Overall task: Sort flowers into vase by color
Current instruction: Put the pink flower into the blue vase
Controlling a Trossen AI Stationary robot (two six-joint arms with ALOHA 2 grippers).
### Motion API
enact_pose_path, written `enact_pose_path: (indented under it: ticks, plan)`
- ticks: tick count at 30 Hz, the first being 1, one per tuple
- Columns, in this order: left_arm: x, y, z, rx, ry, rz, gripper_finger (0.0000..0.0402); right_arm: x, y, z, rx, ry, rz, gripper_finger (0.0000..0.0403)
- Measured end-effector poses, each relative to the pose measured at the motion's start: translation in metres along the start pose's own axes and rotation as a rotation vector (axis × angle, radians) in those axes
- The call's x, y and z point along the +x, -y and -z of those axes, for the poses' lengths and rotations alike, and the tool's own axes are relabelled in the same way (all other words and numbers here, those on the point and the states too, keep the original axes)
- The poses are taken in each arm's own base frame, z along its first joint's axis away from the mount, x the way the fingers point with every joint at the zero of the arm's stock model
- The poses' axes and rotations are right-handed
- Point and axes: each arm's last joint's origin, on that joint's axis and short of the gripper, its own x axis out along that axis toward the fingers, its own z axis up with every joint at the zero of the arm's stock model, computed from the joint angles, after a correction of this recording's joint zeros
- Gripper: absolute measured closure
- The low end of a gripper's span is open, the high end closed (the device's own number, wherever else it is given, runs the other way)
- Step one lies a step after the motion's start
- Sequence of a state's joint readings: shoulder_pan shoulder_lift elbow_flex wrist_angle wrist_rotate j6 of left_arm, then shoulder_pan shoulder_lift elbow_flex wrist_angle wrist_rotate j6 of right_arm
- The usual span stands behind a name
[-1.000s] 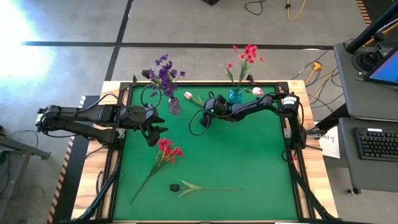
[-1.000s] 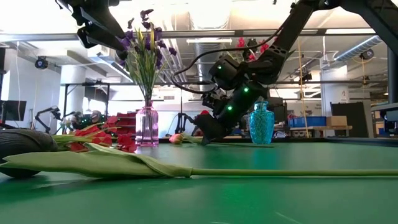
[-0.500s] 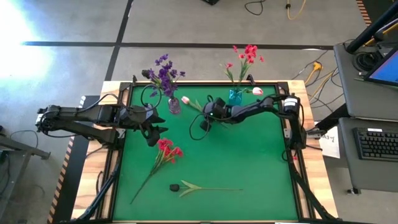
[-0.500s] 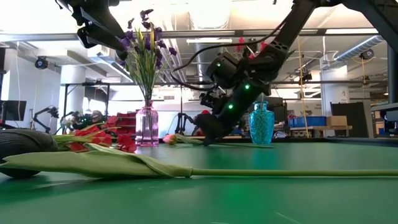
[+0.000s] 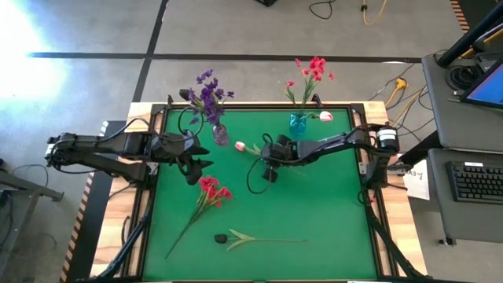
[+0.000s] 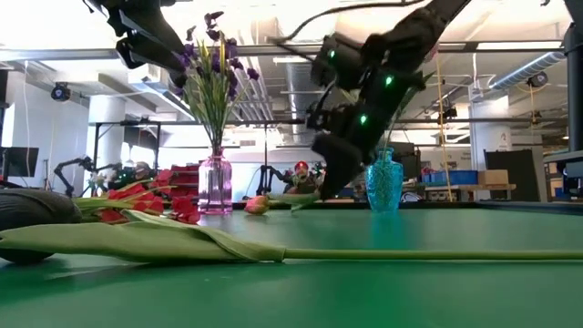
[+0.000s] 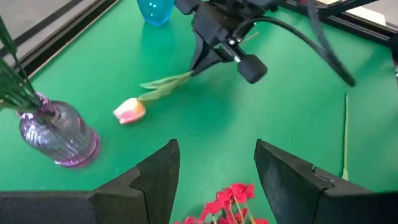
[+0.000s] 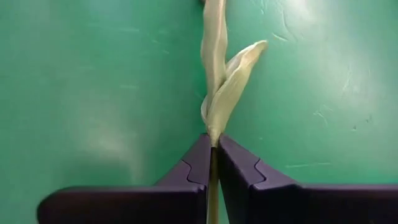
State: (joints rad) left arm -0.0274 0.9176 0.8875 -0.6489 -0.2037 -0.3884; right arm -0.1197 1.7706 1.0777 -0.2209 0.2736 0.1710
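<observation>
My right gripper (image 5: 264, 157) is at mid-table, shut on the stem of a pale pink tulip (image 5: 240, 146) whose head lies on the green mat. My left gripper (image 5: 200, 170) hovers open over the table's left part, above a red spray (image 5: 211, 191) lying flat. A purple glass vase (image 5: 220, 134) holds purple flowers (image 5: 207, 93). A blue vase (image 5: 297, 120) holds red flowers (image 5: 313, 71). A second pink tulip (image 5: 324, 115) stands in the blue vase. A dark tulip (image 5: 222, 236) lies near the front edge. My right gripper pinches the tulip's thin stem (image 8: 213, 142) between its two fingertips, just below the leaves (image 8: 227, 93). The fingers slant down from the table's right side, and the stem runs back between them. The stem rises off the mat to the fingers (image 7: 198, 61), and the head (image 7: 129, 110) lies on the mat.
The green mat (image 5: 330, 212) has bare room at the right and centre. The dark tulip's long stem (image 5: 275, 239) runs along the front. A black cable (image 5: 253, 182) loops below my right arm. Wooden table edges frame the mat.
My right gripper has gone up and toward the table's near edge with the tulip's stem. The tulip has slid along the mat away from the vases. Its stem end is lifted and its head stays down.
</observation>
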Motion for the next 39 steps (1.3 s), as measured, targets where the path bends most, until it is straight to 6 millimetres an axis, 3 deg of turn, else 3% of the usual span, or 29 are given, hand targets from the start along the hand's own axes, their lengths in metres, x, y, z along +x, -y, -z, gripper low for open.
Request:
enact_pose_path:
  ticks: [7, 15, 20, 24, 30, 39]
  plan:
    - [0.0, 0.001, -0.002, 0.012, 0.026, 0.011, 0.0205, -0.02, -0.016, 0.006, -0.027, -0.039, -0.057, 0.0365]
    - [0.0, 0.001, -0.002, 0.012, 0.025, 0.012, 0.0205, -0.022, -0.024, 0.019, -0.065, -0.125, -0.106, 0.0272]
    - [0.0, 0.001, -0.002, 0.015, 0.024, 0.012, 0.0205, -0.014, -0.024, 0.018, -0.046, -0.002, -0.126, 0.021]
    - [0.0, 0.001, -0.002, 0.016, 0.024, 0.012, 0.0205, -0.009, -0.019, 0.016, 0.003, 0.09, -0.132, 0.0183]
    - [0.0, 0.001, -0.002, 0.025, 0.024, 0.012, 0.0205, -0.003, -0.008, 0.022, 0.057, 0.089, -0.106, 0.0191]
    - [0.0, 0.002, -0.005, -0.001, 0.048, 0.023, 0.0205, 0.002, -0.011, 0.034, 0.054, 0.043, -0.156, 0.0251]
